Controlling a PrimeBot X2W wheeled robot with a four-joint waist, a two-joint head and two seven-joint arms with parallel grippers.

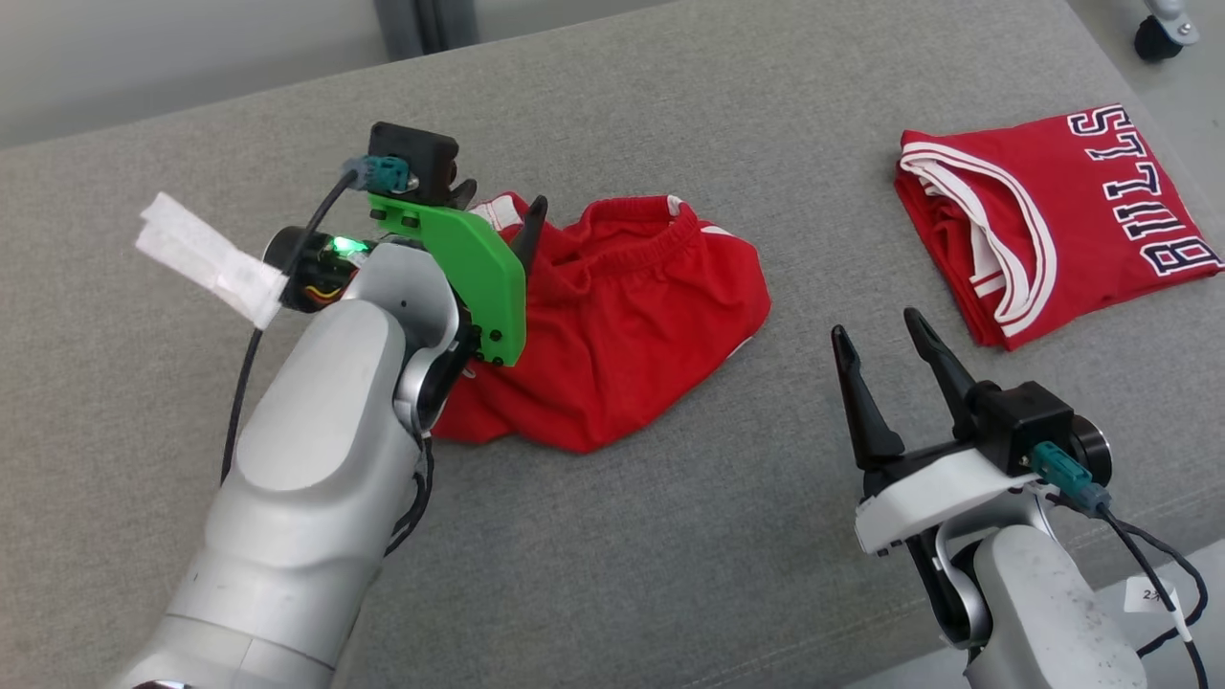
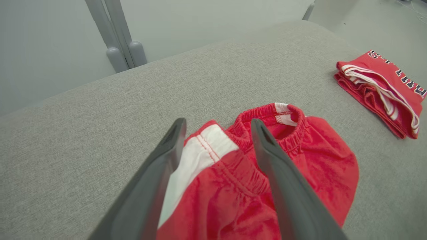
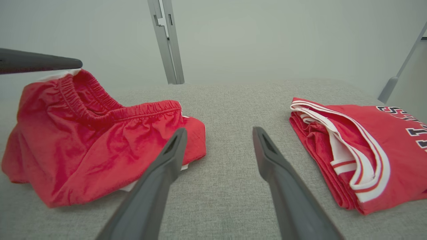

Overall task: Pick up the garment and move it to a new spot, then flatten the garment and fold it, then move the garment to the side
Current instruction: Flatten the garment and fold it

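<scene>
The left claw [image 1: 498, 206], fingers spread wide and holding nothing, hangs right over the left end of the crumpled red fabric shorts [image 1: 632, 325]. They lie mid-way along the grey cloth-covered bench [image 1: 670, 536]. In the left wrist view the white-striped waistband corner sits between the fingers; whether they touch it I cannot tell. The heap runs left to right, waistband on the far side. The right claw [image 1: 878, 330], equally spread and empty, stands apart to the right, nearer the folded red lettered jersey [image 1: 1053, 220], so the left arm looks better placed for the pick-up.
</scene>
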